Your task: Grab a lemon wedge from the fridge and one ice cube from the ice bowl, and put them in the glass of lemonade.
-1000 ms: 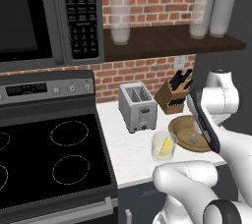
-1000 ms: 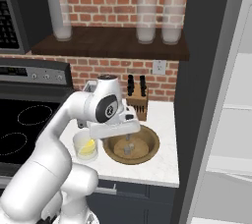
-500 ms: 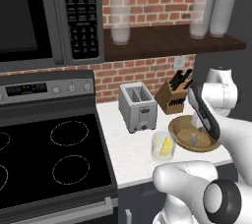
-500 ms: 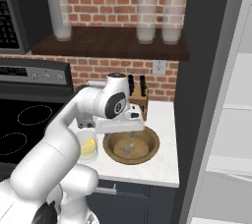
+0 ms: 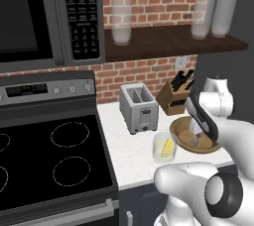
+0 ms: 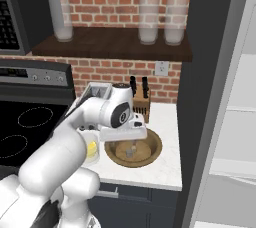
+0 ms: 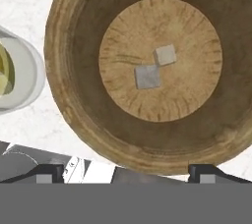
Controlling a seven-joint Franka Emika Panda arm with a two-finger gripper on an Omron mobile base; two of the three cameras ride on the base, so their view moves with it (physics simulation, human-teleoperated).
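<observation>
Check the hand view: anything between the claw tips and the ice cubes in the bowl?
Nothing in the way. In the hand view, just the ice bowl's own wooden wall and floor lie between the open claw and the two ice cubes, which sit touching at the bowl's centre.

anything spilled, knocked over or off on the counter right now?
Nothing stands out. The glass of lemonade stands upright with the lemon wedge inside, no liquid on the counter. The ice bowl sits flat with two ice cubes at its centre. The gripper hangs above the bowl, fingers wide apart.
</observation>
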